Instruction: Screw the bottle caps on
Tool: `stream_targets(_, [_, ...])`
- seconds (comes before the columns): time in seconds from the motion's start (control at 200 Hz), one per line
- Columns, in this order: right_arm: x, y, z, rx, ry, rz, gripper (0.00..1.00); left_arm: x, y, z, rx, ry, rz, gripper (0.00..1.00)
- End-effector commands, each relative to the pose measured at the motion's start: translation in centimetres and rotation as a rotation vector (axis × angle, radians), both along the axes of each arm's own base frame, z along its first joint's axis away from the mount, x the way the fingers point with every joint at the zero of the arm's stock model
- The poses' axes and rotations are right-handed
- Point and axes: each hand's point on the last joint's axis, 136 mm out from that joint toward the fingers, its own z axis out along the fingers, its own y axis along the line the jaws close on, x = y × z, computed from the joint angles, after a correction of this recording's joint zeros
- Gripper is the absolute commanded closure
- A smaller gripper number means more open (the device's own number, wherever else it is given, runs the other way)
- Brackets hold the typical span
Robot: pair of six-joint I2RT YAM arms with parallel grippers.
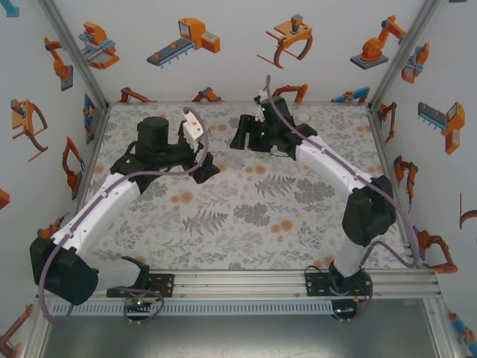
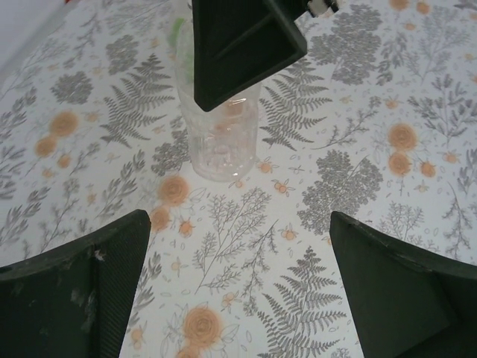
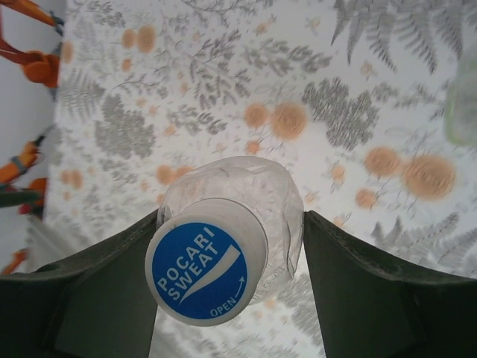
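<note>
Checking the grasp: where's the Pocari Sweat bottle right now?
Right wrist view: the Pocari Sweat bottle sits between the fingers of the right gripper, at the far middle of the table.

High rear overview; two close wrist-views

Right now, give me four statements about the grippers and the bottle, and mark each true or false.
1. A blue and white cap sits on the clear bottle between the fingers of the right gripper. True.
2. That cap reads COCA COLA. False: it reads POCARI SWEAT.
3. The left gripper is shut on a bottle. False: its fingers stand wide apart over the table.
4. The table carries a fern and orange flower print. True.
</note>
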Motion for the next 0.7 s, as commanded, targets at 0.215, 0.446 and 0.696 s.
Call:
stream_targets(0.215, [7.3,3.3,-2.0,-0.18,-0.309,0.029,0.62,-1.3,3.3,-0.4,0.014,0.041,0.164,0.03])
stream_targets(0.446, [9.2,4.8,-5.3,-0.261,-0.368,0.055,0.61,-2.6,4.6,-0.6,0.011,0.041,0.202,0.03])
stream_targets(0.696, [8.9,4.8,-6.9,-0.286,-0.341,0.065,0.48,-3.1,5.2,-0.7,0.02,0.036,0.219,0.03])
